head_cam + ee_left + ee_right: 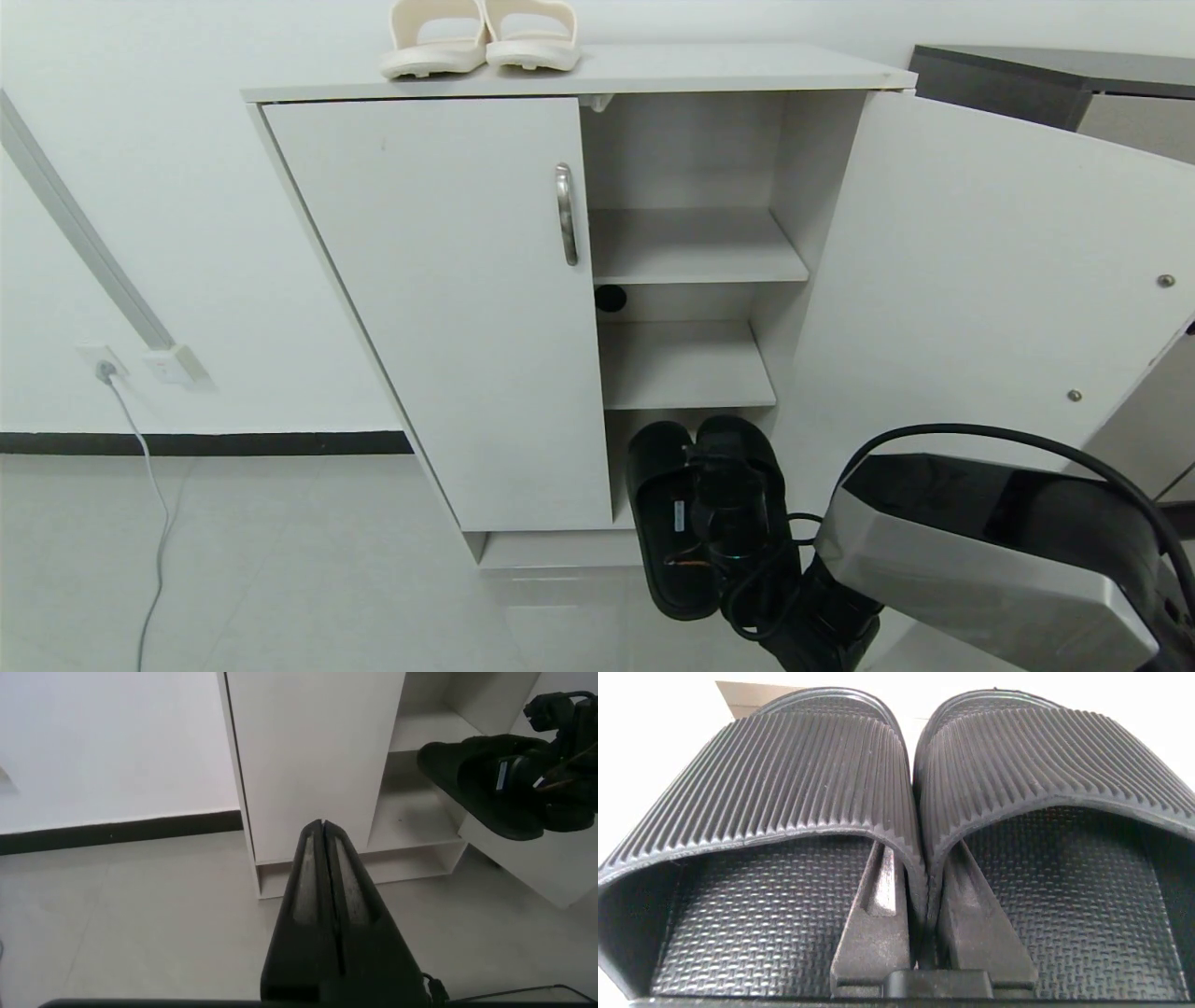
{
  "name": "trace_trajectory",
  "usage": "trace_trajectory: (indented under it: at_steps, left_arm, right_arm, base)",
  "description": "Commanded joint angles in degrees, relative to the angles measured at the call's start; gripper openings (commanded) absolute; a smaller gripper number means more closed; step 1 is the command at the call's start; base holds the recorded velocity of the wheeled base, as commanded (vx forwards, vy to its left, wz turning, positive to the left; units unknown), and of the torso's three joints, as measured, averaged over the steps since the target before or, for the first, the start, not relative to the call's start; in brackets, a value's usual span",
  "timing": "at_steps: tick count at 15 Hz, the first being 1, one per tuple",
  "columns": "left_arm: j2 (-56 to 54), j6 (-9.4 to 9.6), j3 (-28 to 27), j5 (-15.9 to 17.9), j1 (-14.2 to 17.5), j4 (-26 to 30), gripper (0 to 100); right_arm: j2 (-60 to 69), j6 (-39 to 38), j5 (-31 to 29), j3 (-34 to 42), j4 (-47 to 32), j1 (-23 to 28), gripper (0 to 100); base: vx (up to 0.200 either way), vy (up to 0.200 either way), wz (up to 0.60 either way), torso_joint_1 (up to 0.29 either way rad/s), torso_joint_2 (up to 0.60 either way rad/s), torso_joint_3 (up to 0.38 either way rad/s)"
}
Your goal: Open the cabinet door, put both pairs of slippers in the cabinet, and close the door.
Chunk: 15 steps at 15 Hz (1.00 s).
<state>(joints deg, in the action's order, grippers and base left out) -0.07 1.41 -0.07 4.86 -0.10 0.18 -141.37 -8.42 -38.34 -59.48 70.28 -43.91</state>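
The white cabinet (429, 308) has its right door (971, 280) swung open and its left door shut. A pair of black slippers (695, 513) hangs in front of the lowest compartment, toes pointing in. My right gripper (724, 504) is shut on the pair; its fingers (878, 910) pinch the two inner edges of the black slippers (915, 840) together. A cream pair of slippers (481, 37) lies on the cabinet top at the left. My left gripper (322, 831) is shut and empty, low over the floor before the cabinet's left door (308, 756). The black slippers (491, 775) show there too.
Two bare shelves (695, 247) sit above the lowest compartment. A dark grey unit (1055, 84) stands behind the open door. On the left wall, a socket and cable (107, 373) run down to the tiled floor (233, 560).
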Motion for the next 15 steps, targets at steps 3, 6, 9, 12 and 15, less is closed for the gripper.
trace_trajectory:
  at_steps: [3, 6, 9, 12, 15]
  left_arm:
    - [0.1, -0.01, 0.0, 0.0, 0.0, 0.0, 0]
    - [0.1, -0.01, 0.0, 0.1, 0.0, 0.0, 0]
    - [0.1, -0.01, 0.0, 0.0, 0.0, 0.0, 0]
    - [0.1, -0.10, 0.0, 0.1, 0.0, 0.0, 0]
    - [0.1, -0.10, 0.0, 0.0, 0.0, 0.0, 0]
  right_arm:
    - [0.0, 0.0, 0.0, 0.0, 0.0, 0.1, 0]
    - [0.0, 0.2, -0.1, 0.0, 0.0, 0.2, 0]
    - [0.0, 0.2, -0.1, 0.0, 0.0, 0.4, 0]
    - [0.1, 0.2, -0.1, -0.2, 0.0, 0.7, 0]
    - [0.2, 0.7, -0.1, -0.5, 0.0, 0.9, 0]
  base:
    - [0.000, 0.000, 0.00, 0.000, 0.00, 0.000]
    - [0.067, 0.000, 0.00, -0.002, 0.00, 0.001]
    - [0.200, 0.000, 0.00, -0.004, 0.00, 0.004]
    - [0.200, 0.000, 0.00, 0.004, 0.00, 0.001]
    - [0.200, 0.000, 0.00, 0.004, 0.00, 0.001]
